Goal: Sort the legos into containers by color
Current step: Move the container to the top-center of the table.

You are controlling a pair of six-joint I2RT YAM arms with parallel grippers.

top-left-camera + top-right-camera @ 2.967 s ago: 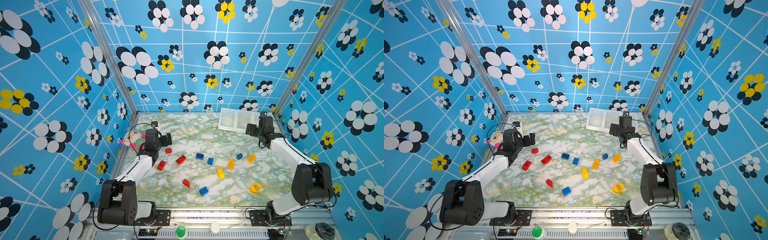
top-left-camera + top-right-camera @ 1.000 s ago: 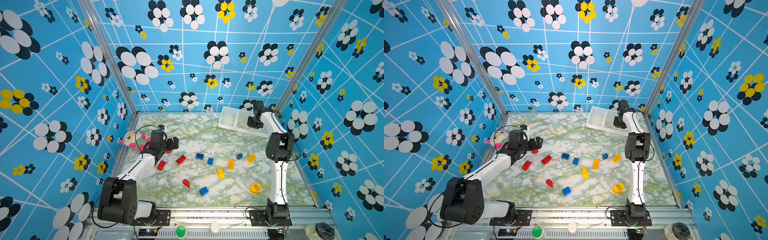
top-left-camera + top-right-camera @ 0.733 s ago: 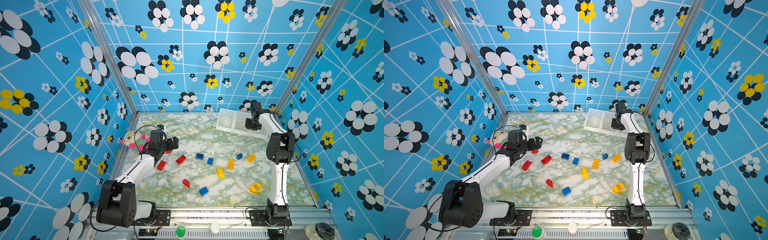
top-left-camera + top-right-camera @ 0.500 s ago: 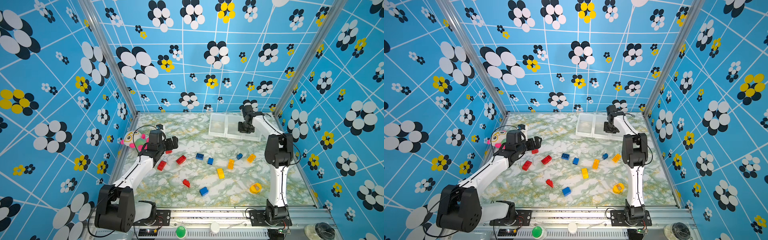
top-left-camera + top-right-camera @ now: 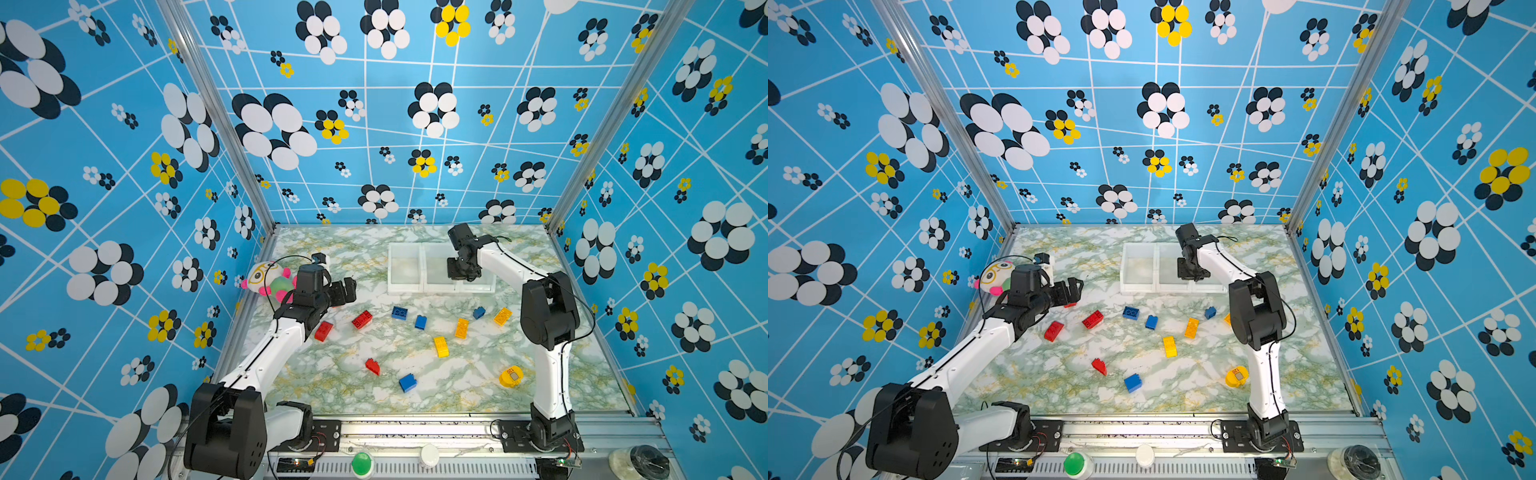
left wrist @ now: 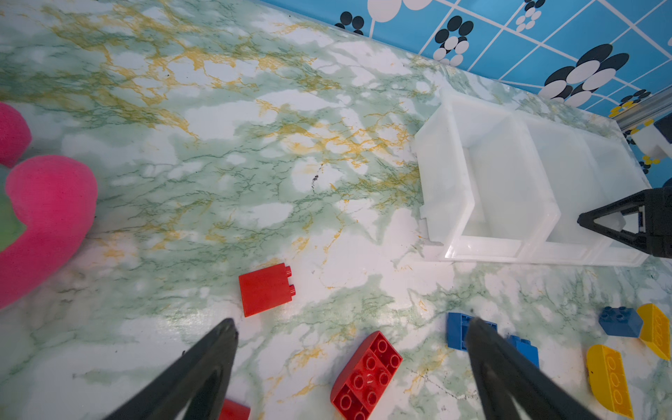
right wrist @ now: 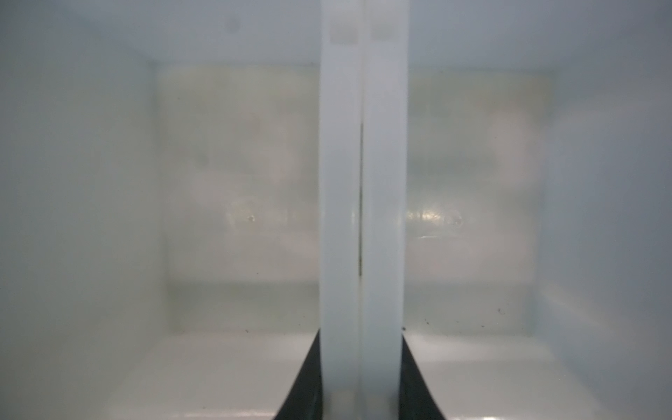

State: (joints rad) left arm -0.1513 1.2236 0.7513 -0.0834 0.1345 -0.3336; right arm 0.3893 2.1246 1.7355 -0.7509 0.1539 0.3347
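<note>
Just ahead of the wide-open, empty left gripper [image 6: 349, 327] lies the small red studded plastic brick [image 6: 266, 289] on its side, while the far right gripper [image 7: 362, 378] pinches the adjoining walls of the white translucent plastic bins [image 5: 405, 286].

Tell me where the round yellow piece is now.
In both top views the round yellow piece lies on the table near the front, beside the right arm's base column, apart from the other bricks; the nearest is a yellow brick.

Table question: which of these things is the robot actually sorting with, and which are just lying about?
Part of the job:
- red, blue and yellow-orange legos scattered on the table
- round yellow piece
- white containers, walls clamped by the right pincer
- open left pincer

Just lying about:
- pink-and-green plush toy
- green button on the front rail
</note>
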